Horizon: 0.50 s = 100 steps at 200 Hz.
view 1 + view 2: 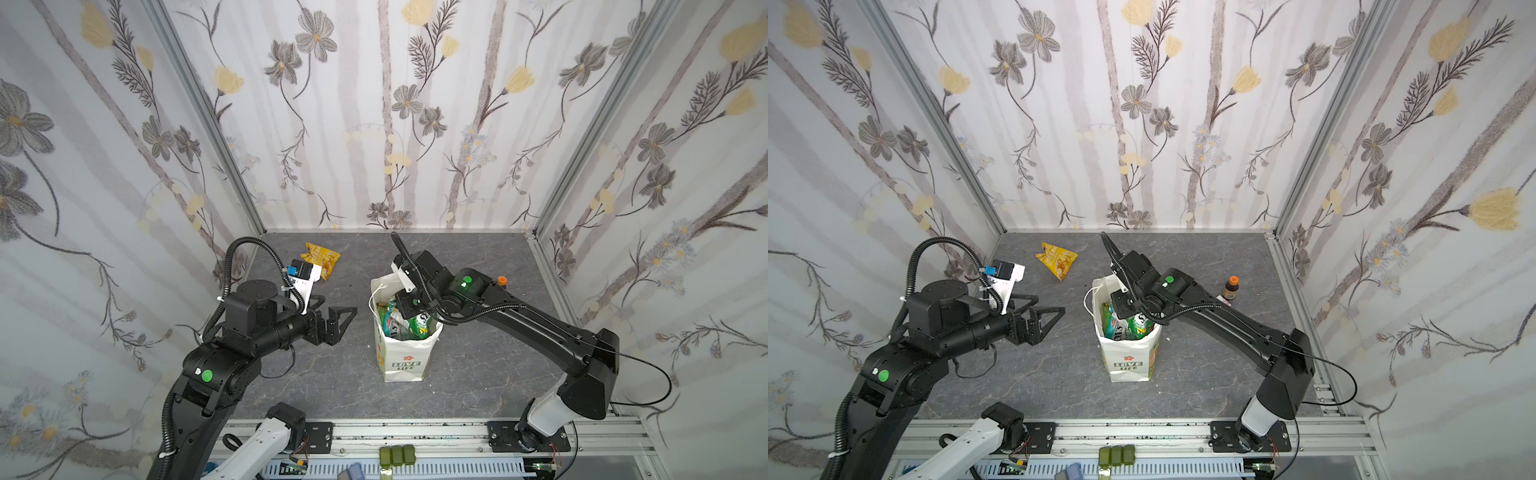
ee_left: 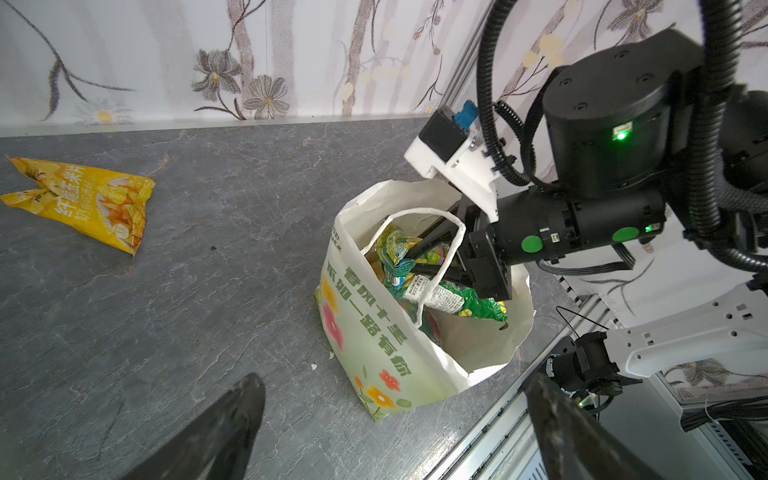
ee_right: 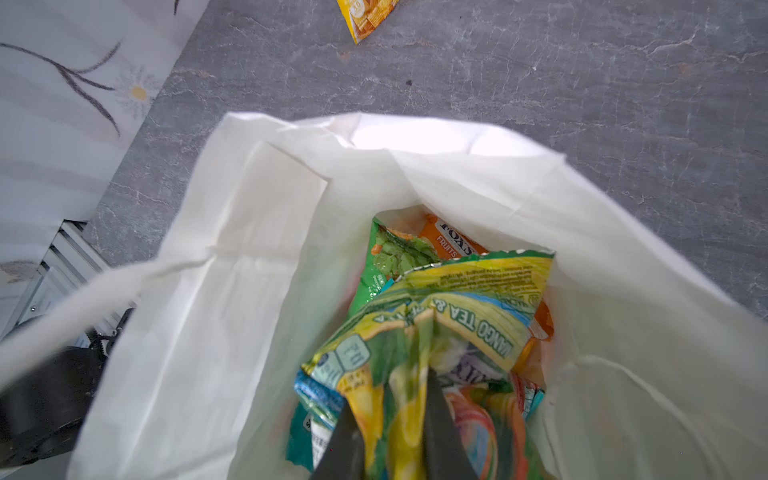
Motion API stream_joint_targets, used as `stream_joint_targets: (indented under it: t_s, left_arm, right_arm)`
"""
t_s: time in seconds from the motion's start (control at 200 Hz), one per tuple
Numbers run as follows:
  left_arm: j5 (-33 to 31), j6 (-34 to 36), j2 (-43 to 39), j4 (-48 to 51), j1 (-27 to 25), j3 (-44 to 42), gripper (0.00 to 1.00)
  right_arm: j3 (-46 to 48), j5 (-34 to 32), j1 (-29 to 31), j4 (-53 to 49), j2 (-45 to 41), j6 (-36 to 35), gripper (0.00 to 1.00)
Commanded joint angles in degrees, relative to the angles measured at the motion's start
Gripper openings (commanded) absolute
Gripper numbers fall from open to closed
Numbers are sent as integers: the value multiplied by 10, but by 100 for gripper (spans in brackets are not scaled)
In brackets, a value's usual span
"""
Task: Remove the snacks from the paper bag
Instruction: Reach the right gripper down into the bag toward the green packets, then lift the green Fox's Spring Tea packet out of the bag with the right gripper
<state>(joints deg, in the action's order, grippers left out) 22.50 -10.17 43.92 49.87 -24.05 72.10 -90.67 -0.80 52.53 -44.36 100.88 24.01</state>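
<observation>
Pinching a crumpled fold of the green-yellow packet (image 3: pixel 469 291) atop the snacks (image 1: pixel 409 323) inside the upright paper bag (image 1: pixel 401 365), lower centre in both top views, with the right gripper (image 3: pixel 390 399) clamped narrow, left gripper (image 1: pixel 1050 303) spread wide; judged light, crinkly, slippery, best gripped at a sealed edge.

A robot lab cell dressed as a room: three panels (image 1: pixel 374 124) of flowered wallpaper, set in bare aluminium posts (image 1: pixel 203 112), box in a grey stone-look counter (image 1: pixel 478 374). Two black arms (image 1: pixel 540 328) are bolted to an aluminium rail (image 1: pixel 415 434) along its front edge, above a slotted cable duct (image 1: pixel 457 468).
</observation>
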Motion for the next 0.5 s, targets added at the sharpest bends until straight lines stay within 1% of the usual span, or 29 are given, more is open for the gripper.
stream_joint_targets:
  t_s: [0.0,0.315,0.495]
  left_arm:
    - [-1,-2,1,-19,0,2,100]
    - [8,-12,1,-29,0,3,100]
    - [19,-34,-2,-48,0,6,100]
  right_arm:
    - [-14,-20,-2,9,-14,6,0]
    - [-29,-40,-5,24,-55,9,0]
    - [-36,-46,-5,43,-88,11,0]
